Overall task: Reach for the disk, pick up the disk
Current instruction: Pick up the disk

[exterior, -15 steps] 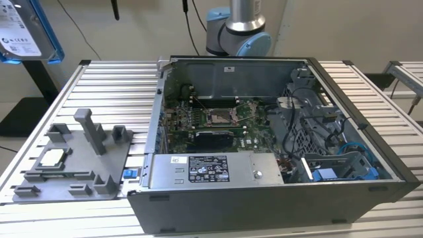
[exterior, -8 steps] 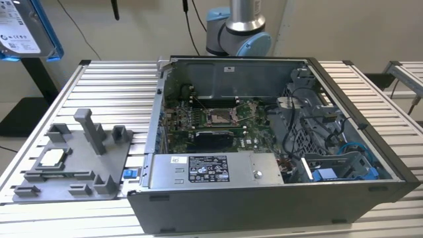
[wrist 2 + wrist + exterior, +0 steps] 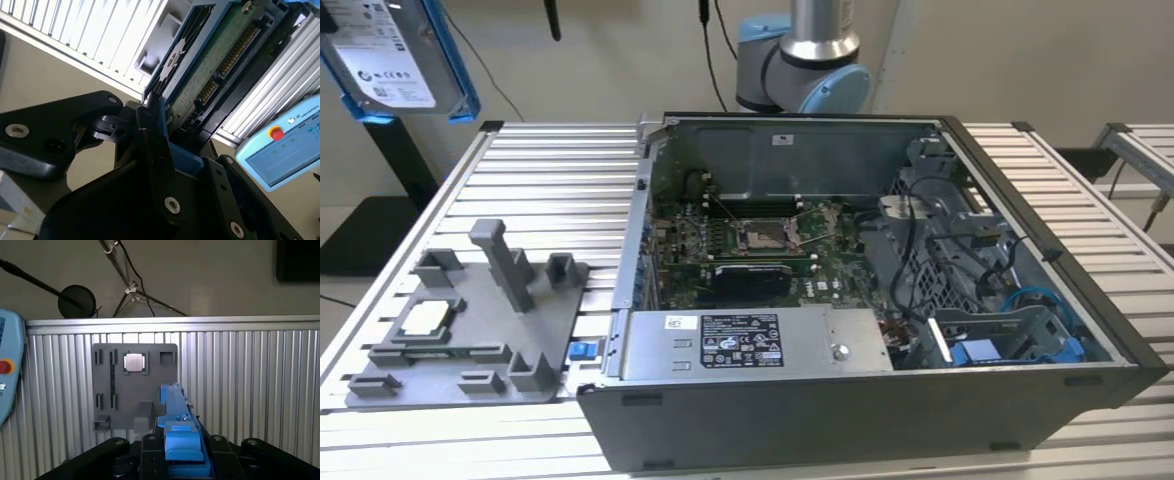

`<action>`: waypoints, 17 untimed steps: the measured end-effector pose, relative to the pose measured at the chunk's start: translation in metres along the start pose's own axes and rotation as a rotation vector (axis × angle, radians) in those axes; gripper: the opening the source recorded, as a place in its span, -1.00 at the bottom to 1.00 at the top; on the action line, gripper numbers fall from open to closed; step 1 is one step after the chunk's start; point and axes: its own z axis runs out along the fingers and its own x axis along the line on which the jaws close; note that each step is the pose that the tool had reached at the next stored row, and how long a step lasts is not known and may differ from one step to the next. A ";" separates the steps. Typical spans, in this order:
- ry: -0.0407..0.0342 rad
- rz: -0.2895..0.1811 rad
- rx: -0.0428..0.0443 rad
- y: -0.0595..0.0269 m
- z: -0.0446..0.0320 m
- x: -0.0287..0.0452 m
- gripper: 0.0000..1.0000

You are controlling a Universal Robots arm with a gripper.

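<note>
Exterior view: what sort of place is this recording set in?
Probably a robot lab bench for computer assembly: an open computer case on a slatted metal table, a grey parts fixture, and the robot arm behind.

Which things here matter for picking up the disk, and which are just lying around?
Job: the disk, held aloft; the gripper, shut on it.
Lying about: open computer case, grey fixture tray, square chip, teach pendant.

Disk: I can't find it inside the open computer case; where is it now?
The disk is up in the air at the exterior view's upper left, above and beyond the grey fixture plate; the gripper clamps it in the first wrist view.
</note>
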 end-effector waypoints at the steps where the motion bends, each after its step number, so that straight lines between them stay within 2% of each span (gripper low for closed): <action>1: 0.0001 0.000 -0.0007 -0.0044 0.0001 -0.0002 -1.00; 8: 0.0001 0.000 -0.0033 -0.0341 0.0007 -0.0013 -1.00; 17: 0.0002 0.000 -0.0047 -0.0631 0.0012 -0.0024 -1.00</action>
